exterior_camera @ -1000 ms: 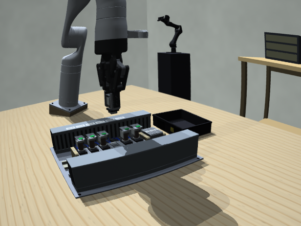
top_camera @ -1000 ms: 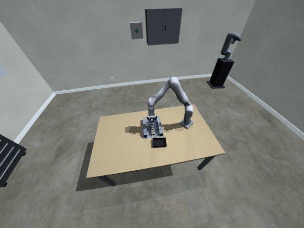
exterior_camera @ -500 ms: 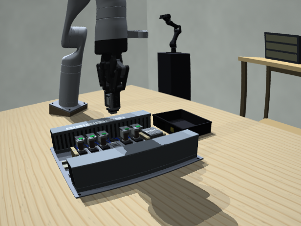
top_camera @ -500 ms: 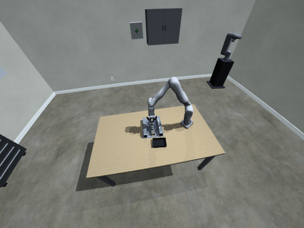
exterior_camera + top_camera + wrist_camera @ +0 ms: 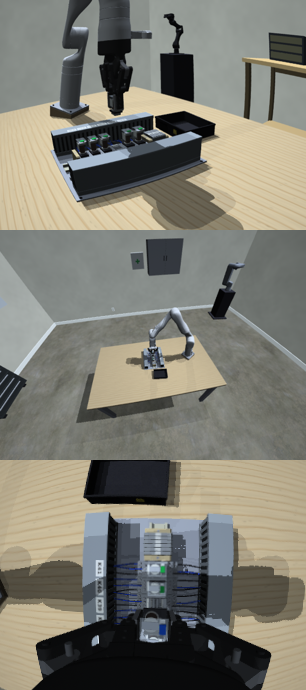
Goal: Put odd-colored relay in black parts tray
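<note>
My gripper (image 5: 115, 109) is shut on a clear relay (image 5: 112, 103) and holds it in the air above the row of sockets in the panel. In the wrist view the held relay (image 5: 153, 628) shows a blue button between the fingers. Several relays with green buttons (image 5: 104, 139) stand in the sockets between the panel's two dark walls, with one socket (image 5: 116, 147) empty among them. The black parts tray (image 5: 185, 123) lies empty on the table to the right of the panel; it also shows in the wrist view (image 5: 129, 475) and in the top view (image 5: 160, 373).
The panel has a tall dark wall at the front (image 5: 135, 162) and a slotted one at the back (image 5: 102, 130). My arm's base (image 5: 69, 109) stands behind the panel on the left. A second black arm on a pedestal (image 5: 177, 74) stands off the table.
</note>
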Controlling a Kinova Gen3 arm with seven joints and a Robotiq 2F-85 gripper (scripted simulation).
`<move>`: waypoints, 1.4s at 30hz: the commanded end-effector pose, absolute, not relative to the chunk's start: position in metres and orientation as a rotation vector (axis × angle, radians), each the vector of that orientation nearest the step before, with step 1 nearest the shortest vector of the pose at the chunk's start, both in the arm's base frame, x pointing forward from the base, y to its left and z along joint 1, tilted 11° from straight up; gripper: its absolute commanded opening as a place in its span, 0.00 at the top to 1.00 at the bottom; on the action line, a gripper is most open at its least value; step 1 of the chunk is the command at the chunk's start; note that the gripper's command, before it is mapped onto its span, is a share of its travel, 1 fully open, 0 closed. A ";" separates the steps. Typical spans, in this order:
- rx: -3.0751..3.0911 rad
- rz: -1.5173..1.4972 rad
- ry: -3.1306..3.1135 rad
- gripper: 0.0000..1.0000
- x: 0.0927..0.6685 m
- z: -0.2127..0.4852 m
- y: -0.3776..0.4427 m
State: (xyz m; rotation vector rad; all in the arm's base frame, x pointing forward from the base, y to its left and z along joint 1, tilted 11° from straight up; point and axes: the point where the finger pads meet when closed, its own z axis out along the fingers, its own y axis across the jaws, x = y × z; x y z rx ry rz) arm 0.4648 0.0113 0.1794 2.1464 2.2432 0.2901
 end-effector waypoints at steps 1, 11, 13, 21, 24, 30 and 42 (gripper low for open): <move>2.142 0.292 2.245 1.00 0.464 0.181 0.015; 2.142 0.292 2.245 1.00 0.455 0.183 0.045; 2.142 0.292 2.245 1.00 0.452 0.184 0.054; 2.142 0.292 2.245 1.00 0.443 0.186 0.084; 2.142 0.292 2.245 1.00 0.438 0.187 0.100; 2.142 0.292 2.245 1.00 0.428 0.189 0.134; 2.142 0.292 2.245 1.00 0.411 0.193 0.187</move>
